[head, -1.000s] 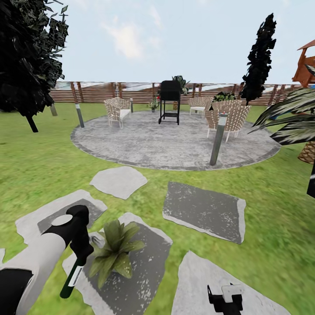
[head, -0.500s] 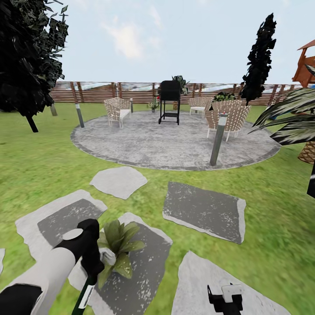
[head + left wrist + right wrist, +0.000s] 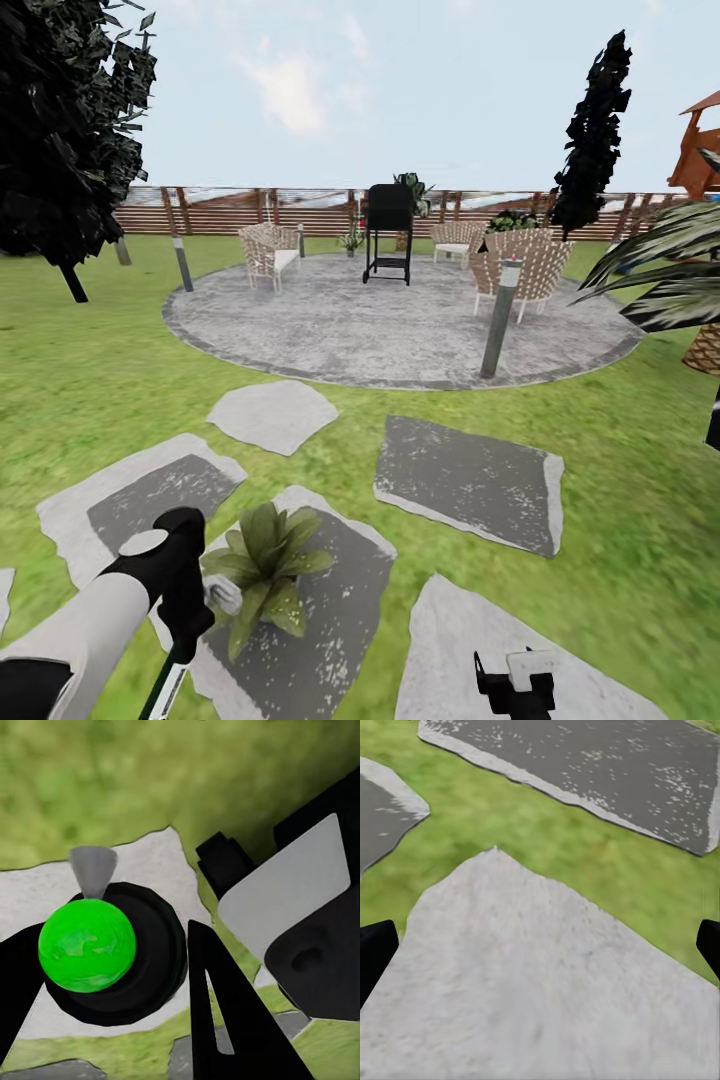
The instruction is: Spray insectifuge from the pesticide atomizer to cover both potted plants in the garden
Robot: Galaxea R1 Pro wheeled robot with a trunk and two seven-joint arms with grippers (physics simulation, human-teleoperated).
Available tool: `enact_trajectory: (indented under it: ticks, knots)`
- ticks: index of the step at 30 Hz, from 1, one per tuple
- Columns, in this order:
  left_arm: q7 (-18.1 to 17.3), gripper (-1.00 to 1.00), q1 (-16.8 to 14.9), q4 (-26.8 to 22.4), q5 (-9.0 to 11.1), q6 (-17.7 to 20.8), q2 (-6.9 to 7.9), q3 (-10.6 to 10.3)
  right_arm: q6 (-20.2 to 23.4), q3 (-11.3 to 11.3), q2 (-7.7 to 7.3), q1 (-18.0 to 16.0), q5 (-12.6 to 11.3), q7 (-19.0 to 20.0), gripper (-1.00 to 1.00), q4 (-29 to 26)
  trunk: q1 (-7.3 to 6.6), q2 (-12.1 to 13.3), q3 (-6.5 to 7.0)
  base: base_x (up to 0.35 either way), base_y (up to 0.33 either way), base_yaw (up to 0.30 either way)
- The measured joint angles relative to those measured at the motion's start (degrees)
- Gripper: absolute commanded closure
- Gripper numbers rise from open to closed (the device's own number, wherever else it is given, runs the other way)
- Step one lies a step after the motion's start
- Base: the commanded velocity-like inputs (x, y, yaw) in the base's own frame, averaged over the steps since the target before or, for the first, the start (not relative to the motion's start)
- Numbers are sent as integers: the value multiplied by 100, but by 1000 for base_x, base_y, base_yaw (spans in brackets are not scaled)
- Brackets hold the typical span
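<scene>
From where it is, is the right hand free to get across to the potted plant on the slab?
Probably yes. The right hand sits low over a pale slab, open and empty, with bare paving between it and the potted plant. The left hand holding the atomizer crowds the plant's far side.

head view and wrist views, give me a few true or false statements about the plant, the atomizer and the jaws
1. The potted plant sits on a grey stepping slab. True.
2. The left gripper holds the atomizer. True.
3. The right gripper holds a plant pot. False: its jaws stand open over a pale slab.
4. The atomizer's cap is red. False: it is bright green.
5. A black grill stands on the round patio. True.
</scene>
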Motion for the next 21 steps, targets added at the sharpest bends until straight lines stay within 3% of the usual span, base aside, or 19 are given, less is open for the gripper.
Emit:
enact_trajectory:
  ticks: [6,10,15,21]
  knots:
    - [1,100,20,24,1,3,13,-2,-1,-1,0,-2,0,-1,-100,0,0,0,0,0,76,0]
    - [1,100,218,2,3,2,35,2,-1,-4,0,0,-3,-1,-100,0,0,0,0,0,4,-12]
    - [40,100,272,24,6,3,36,18,-1,1,-1,-3,0,-1,-100,-2,0,0,0,0,0,-208]
    - [197,100,263,-38,0,3,45,492,-1,0,0,-4,0,-1,-100,0,0,0,0,0,0,-150]
